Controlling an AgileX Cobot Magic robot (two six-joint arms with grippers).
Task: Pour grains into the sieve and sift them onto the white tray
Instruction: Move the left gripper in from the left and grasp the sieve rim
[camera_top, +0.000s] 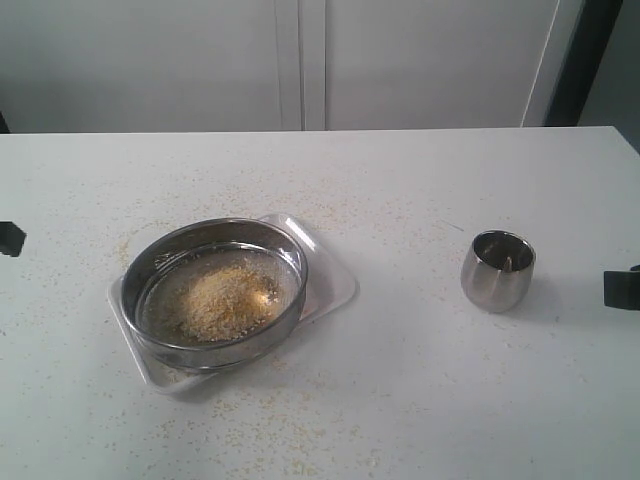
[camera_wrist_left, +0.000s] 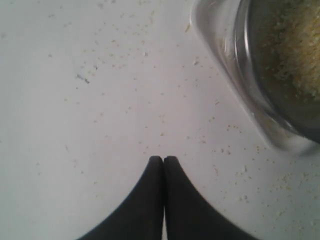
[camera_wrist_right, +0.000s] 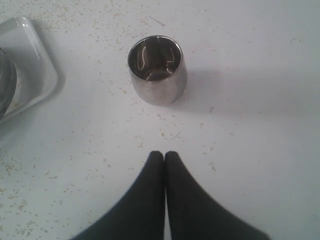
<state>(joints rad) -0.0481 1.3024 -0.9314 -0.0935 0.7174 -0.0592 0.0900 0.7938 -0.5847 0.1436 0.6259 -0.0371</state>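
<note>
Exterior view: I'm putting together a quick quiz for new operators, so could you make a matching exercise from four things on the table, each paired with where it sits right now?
Things
A. sieve
B. white tray
C. grains
D. steel cup

Places
1. stands upright on the bare table, off to the right, apart from the others
2. heaped on the mesh
3. rests on top of the tray
4. lies flat on the table beneath another item

Pairs: A-3, B-4, C-2, D-1
</note>
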